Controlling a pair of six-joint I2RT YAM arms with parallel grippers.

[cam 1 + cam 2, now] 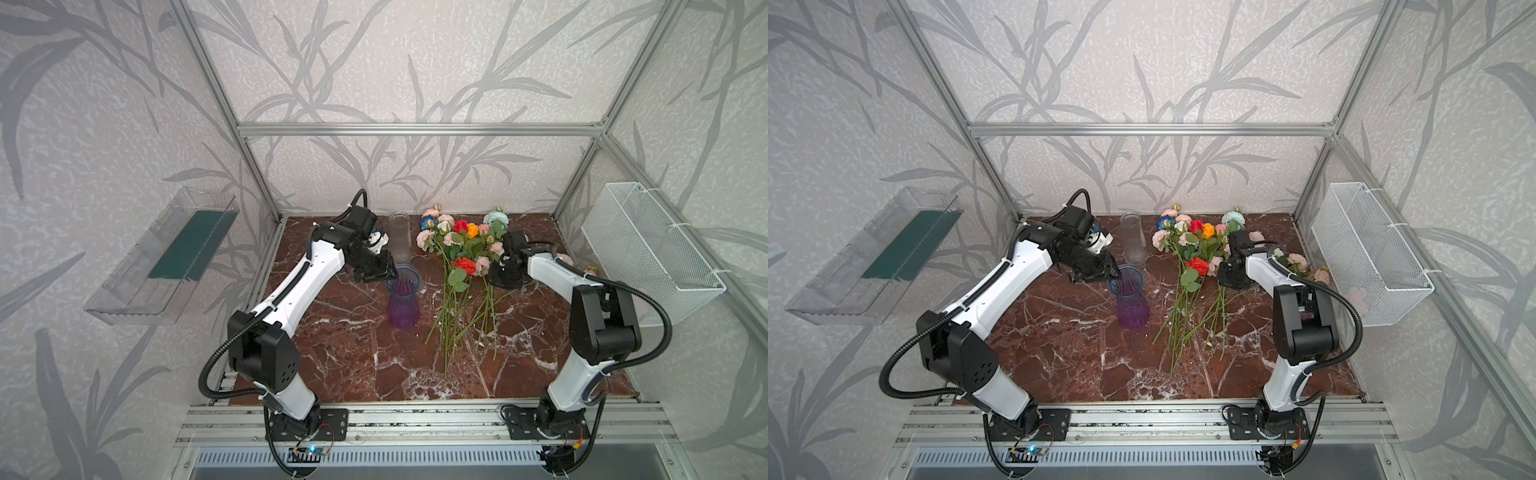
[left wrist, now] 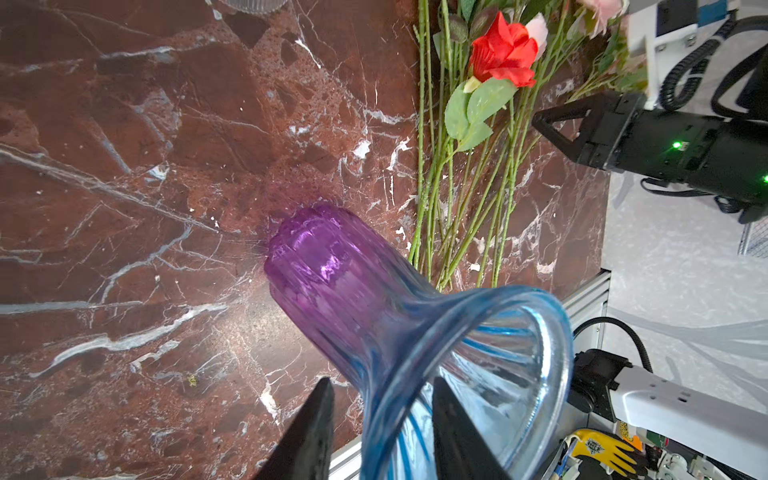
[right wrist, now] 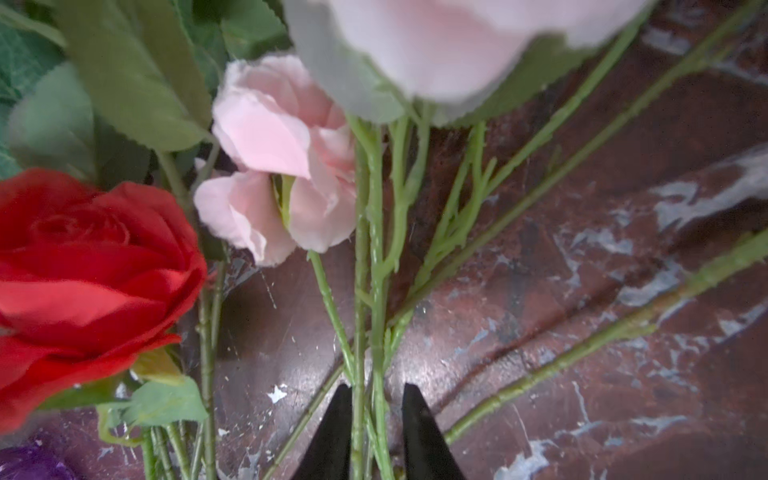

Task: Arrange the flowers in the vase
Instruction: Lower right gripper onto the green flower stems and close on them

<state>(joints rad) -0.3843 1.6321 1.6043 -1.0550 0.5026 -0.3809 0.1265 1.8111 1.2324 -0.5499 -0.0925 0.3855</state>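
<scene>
Picking one flower out of the heap is the step in hand, I judge; no flower stands in the vase [image 1: 403, 307] yet. The flowers [image 1: 461, 249] lie on the table [image 1: 353, 353] just right of the vase, heads toward the back wall, stems fanned toward the front. The right gripper [image 3: 377, 388] is low over them. Its jaws stand narrow, with two or three green stems [image 3: 365, 332] between them; whether they pinch already, I cannot tell. To do this well, the jaws should hold only one stem, so the neighbours must slip out before the lift. A slow rise would show if a second flower comes along. The grip sits below the heads, which suits putting the stem end first into the mouth.

The left gripper [image 2: 382, 380] straddles the rim of the vase, one finger [image 2: 307, 432] outside and one inside. The jaws are parted, the outer one is clear of the glass, and they grip nothing. Closing on the rim would steady the vase, I think.

Only the right wrist view shows how many stems are between the jaws, beside a pink bloom [image 3: 282, 153] and a red rose [image 3: 83, 270]. Only the top views show the whole of a clear glass [image 1: 400, 243] behind the vase, and more pink flowers [image 1: 1298, 262] behind the right arm.
</scene>
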